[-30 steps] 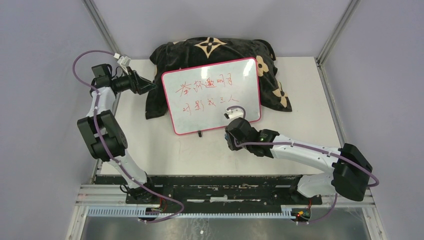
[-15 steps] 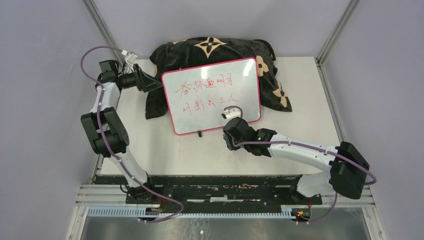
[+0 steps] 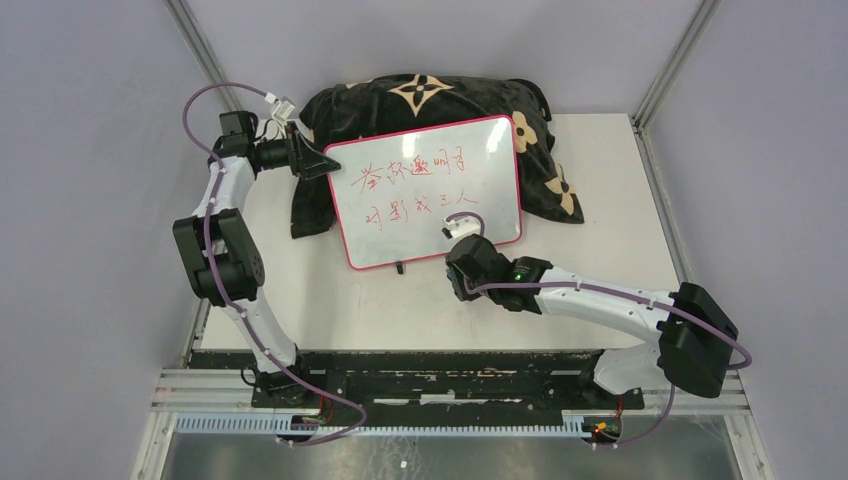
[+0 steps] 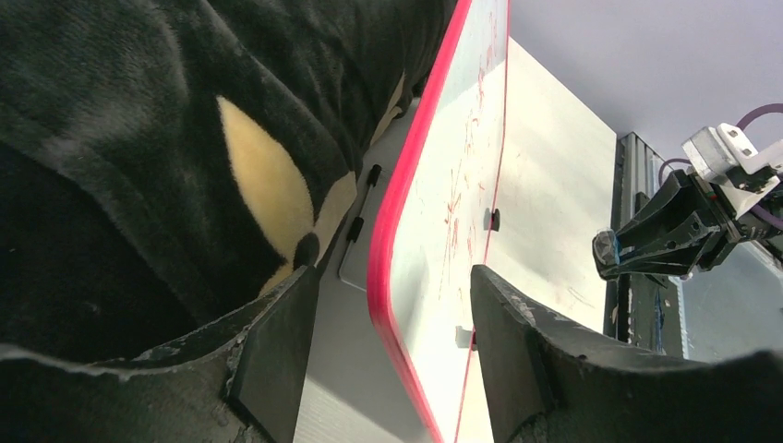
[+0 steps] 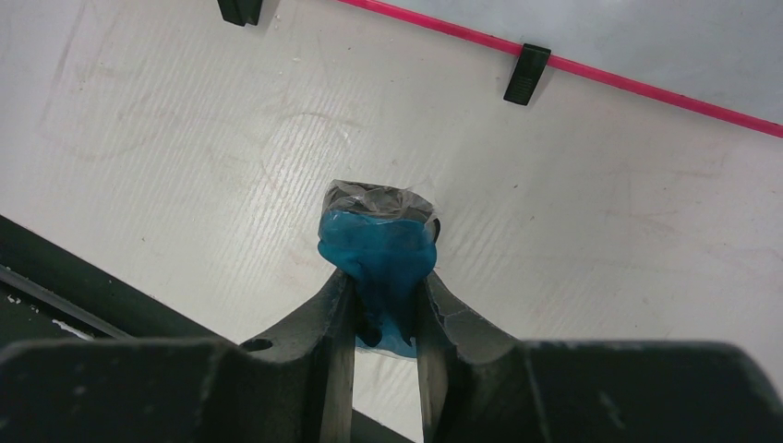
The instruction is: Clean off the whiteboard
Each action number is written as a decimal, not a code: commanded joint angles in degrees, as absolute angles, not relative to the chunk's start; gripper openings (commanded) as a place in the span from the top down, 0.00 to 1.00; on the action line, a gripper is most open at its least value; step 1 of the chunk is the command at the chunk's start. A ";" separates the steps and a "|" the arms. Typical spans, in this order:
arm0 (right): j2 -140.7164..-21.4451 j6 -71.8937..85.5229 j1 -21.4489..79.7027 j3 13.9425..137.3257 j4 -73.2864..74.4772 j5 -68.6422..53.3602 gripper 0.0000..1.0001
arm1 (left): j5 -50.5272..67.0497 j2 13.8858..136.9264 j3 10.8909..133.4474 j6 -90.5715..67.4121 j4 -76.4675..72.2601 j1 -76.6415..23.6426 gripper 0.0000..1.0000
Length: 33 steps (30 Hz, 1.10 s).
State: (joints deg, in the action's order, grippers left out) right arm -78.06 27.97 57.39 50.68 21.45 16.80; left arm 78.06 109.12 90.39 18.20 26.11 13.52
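Whiteboard (image 3: 425,190) stands tilted, leaning on black cushion (image 3: 420,95) at back of table (image 3: 600,200). Both rows of red writing complete, nothing wiped yet. Left gripper (image 3: 325,163): fingers apart, straddling board's left edge, not clamped. Right gripper (image 5: 383,277) closed on blue eraser (image 5: 379,245), low over table, just before board's bottom edge. All erasing is left, I think.

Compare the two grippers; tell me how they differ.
The left gripper is open; the right gripper is shut. The left gripper straddles the whiteboard's red edge without gripping it; the right gripper clamps a blue eraser. The left gripper is at the board's top left corner, the right gripper below its bottom edge. Both have dark fingers.
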 commanded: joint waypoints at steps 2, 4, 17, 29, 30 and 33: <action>-77.41 26.99 57.75 52.94 20.22 17.64 0.99 | 78.62 110.12 93.24 17.07 25.88 12.15 0.34; -77.49 26.99 57.83 52.86 20.22 17.60 0.99 | 78.71 110.21 93.43 16.96 25.90 11.94 0.36; -77.90 26.93 57.80 53.31 20.19 19.05 0.99 | 79.58 110.72 93.47 15.92 25.89 11.78 0.75; -77.93 25.60 57.83 57.53 22.25 22.48 0.99 | 78.31 111.56 94.18 16.74 27.02 11.78 0.91; -78.13 25.05 57.83 58.72 22.89 24.31 0.99 | 78.16 111.69 94.35 17.16 27.39 11.80 0.94; -79.25 22.18 57.45 63.26 24.43 30.70 1.00 | 77.92 112.13 94.76 18.38 29.06 11.85 0.97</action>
